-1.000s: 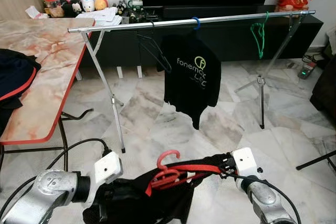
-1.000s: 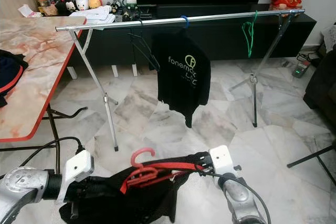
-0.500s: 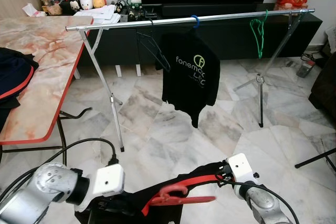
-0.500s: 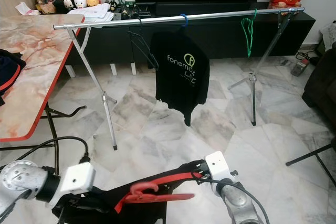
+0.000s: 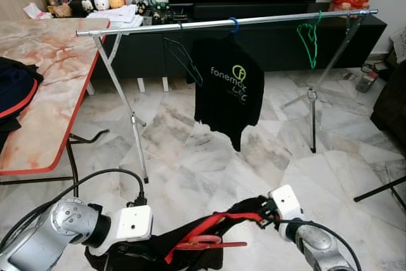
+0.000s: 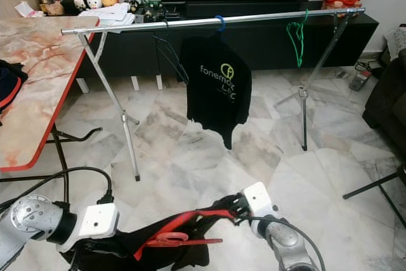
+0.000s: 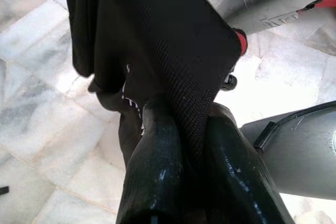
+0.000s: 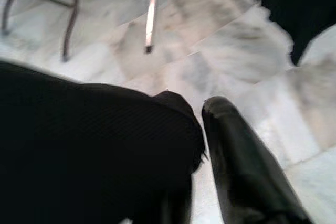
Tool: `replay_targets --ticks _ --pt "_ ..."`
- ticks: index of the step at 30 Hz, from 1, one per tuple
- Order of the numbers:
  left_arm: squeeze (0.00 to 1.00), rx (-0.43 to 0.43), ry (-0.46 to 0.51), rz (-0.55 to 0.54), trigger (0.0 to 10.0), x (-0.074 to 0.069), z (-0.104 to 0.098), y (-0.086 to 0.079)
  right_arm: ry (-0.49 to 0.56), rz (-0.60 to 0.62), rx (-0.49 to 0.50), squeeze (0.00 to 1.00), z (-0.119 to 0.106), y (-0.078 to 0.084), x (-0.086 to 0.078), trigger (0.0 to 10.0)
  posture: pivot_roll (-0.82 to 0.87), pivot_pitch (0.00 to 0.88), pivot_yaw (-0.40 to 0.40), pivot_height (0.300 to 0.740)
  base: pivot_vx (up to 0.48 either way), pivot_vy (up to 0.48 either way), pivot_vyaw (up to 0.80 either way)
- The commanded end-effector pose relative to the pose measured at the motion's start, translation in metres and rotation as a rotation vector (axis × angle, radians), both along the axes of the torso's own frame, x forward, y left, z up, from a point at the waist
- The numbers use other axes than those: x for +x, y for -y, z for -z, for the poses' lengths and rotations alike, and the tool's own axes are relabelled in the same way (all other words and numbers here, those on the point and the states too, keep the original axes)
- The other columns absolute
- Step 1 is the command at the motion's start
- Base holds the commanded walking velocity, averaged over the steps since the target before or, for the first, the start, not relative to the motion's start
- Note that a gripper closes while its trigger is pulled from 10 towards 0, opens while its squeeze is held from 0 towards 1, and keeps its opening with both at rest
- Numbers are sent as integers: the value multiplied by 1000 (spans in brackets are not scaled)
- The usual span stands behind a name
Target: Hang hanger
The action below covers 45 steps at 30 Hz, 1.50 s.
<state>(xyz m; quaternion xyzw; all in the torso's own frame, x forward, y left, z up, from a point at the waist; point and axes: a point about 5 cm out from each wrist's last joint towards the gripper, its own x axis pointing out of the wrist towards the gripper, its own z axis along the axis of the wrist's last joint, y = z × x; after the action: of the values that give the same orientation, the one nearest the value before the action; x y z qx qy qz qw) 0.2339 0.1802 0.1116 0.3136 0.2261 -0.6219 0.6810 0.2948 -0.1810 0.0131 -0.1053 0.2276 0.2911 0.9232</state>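
My left gripper is clenched on a fold of the black shirt; the mesh is pinched between both fingers. My right gripper holds the shirt's other end, cloth bunched against one finger. The red hanger lies between them, low, its hook near my left fingers. The rail stands well ahead and above. I judge the cloth soft, light and slippery, the hanger stiff: better gripped by the hanger's neck.
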Motion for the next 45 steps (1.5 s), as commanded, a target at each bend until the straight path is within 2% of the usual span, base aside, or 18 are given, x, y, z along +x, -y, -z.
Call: replay_targets --ticks 1,5,6,7,8,11,14,18,19,21,22,25,26,27,31,36,40,45 --pt "0 8 -7 9 10000 -1 1 0 -37 -68 0 1000 2 0 -4 10000 55 123 -9 740 0 0 0" --pt "0 -7 -14 7 10000 -1 1 2 -64 -136 24 1000 1 -1 -6 10000 55 122 -9 740 0 0 0" --pt "0 -7 -15 8 10000 -2 2 2 -76 -175 38 800 -1 -1 -7 10000 54 120 -7 740 0 0 0" --pt "0 -7 -17 8 10000 -2 2 2 -86 -205 50 800 -2 -1 -7 10000 54 120 -7 740 0 0 0" --pt "0 -10 -21 9 10000 -2 3 3 -90 -226 46 0 -2 0 -8 10000 51 120 -7 740 0 0 0" --pt "0 -18 -28 13 10000 -3 3 4 -104 -252 42 0 -4 5 -9 10000 52 120 -7 740 0 0 0" --pt "0 -30 -33 13 10000 -3 3 6 -137 -366 100 0 -10 7 -12 10000 53 119 -7 740 0 0 0" --pt "0 -26 -34 8 10000 -2 4 6 -90 -370 143 0 -26 14 -2 10000 52 116 -6 740 0 0 0" --pt "0 -17 -33 0 10000 -1 6 5 -58 -379 164 67 -35 15 3 10000 50 114 -5 740 0 0 0" --pt "0 -7 -30 -6 10000 0 7 5 -35 -391 172 67 -41 16 6 10000 49 113 -5 740 0 0 0" --pt "0 34 -24 -11 10000 1 12 2 -23 -464 240 1000 -51 12 8 10000 47 112 -6 740 0 0 0" --pt "0 58 -24 -25 10000 3 15 0 -11 -529 292 1000 -60 7 10 10000 48 109 -8 740 0 0 0" --pt "0 61 -27 -31 10000 4 15 1 -11 -632 313 984 -65 1 7 10000 49 107 -7 740 0 0 0" --pt "0 59 -28 -32 10000 4 15 1 -18 -693 317 0 -67 -3 5 10000 49 107 -7 740 0 0 0" --pt "0 72 -33 -31 10000 4 15 2 -69 -844 263 0 -60 -18 -5 10000 53 99 -6 740 0 0 0" --pt "0 57 -43 -45 10000 6 12 5 -134 -904 181 0 -44 -27 -13 10000 65 88 -5 740 0 0 0" --pt "0 68 -25 -15 10000 9 10 10 -193 -993 58 0 -27 -36 -26 10000 71 75 -3 740 0 0 0" --pt "0 46 -18 -9 10000 11 6 15 -142 -956 -55 0 -20 -40 -24 10000 71 67 -2 740 0 0 0"
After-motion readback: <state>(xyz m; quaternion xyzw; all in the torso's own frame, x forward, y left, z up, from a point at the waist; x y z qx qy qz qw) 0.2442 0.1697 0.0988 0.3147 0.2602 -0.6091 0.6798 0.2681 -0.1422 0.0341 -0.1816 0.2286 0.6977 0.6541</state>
